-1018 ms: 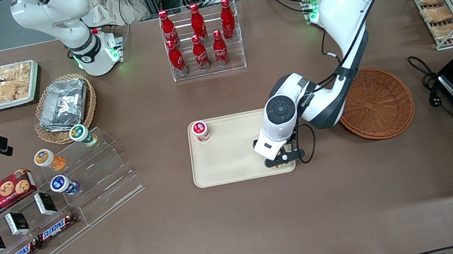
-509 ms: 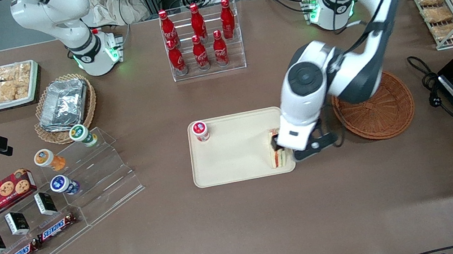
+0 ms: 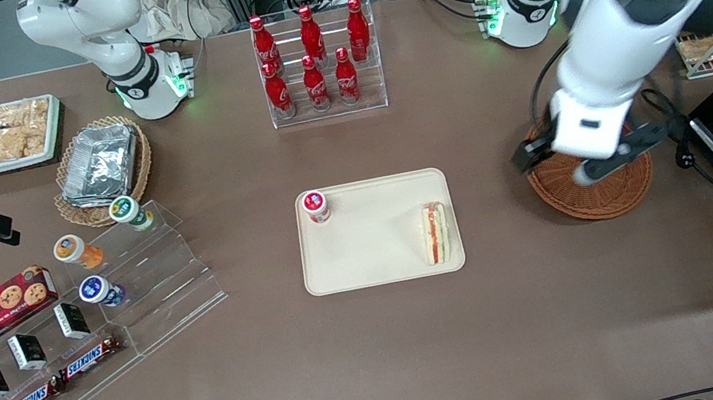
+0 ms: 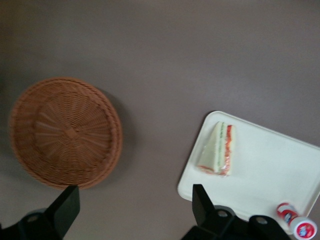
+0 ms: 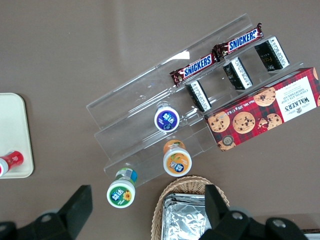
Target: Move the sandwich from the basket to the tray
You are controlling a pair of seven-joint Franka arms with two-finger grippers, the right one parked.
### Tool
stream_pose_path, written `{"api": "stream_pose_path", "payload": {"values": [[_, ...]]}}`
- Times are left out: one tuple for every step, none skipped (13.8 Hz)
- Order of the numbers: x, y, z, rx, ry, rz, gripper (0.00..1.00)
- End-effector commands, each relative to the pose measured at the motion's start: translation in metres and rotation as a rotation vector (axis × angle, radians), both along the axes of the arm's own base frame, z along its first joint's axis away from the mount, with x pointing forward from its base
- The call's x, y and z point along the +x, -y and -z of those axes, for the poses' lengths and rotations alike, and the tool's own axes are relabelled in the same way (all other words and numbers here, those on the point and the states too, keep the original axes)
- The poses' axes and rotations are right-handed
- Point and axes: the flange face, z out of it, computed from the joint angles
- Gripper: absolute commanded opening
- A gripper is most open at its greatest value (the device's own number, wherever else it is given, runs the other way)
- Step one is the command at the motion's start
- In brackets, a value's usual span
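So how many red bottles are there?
6, all in the clear rack: three in its lower row, three in its upper row. None seems hidden. The gripper hangs open above the basket.

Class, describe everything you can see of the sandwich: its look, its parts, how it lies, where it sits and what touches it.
The sandwich is a triangular wedge of pale white bread with red, orange and green filling along its cut edge. It lies on the beige tray, close to the rim nearest the basket, and touches only the tray. A small red-lidded pot stands apart at another corner. The claw hangs open above the empty basket, well clear of the sandwich.
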Motion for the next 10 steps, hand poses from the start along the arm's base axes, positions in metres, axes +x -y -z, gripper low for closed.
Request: {"api": "stream_pose_path", "payload": {"values": [[-0.046,-0.044,-0.018,-0.011,0.001,0.112,1.0],[-0.056,-0.069,-0.026,-0.025,0.004,0.163,1.0],[-0.065,-0.093,-0.034,-0.035,-0.005,0.214,1.0],[-0.071,-0.115,-0.042,-0.042,-0.021,0.255,1.0],[-0.074,-0.131,-0.049,-0.047,-0.032,0.296,1.0],[-0.076,-0.136,-0.06,-0.039,-0.033,0.327,1.0],[-0.076,-0.136,-0.064,-0.028,-0.041,0.337,1.0],[-0.074,-0.135,-0.067,-0.028,-0.048,0.34,1.0],[-0.073,-0.137,-0.067,-0.03,-0.052,0.34,1.0],[-0.072,-0.137,-0.068,-0.03,-0.052,0.339,1.0]]}}
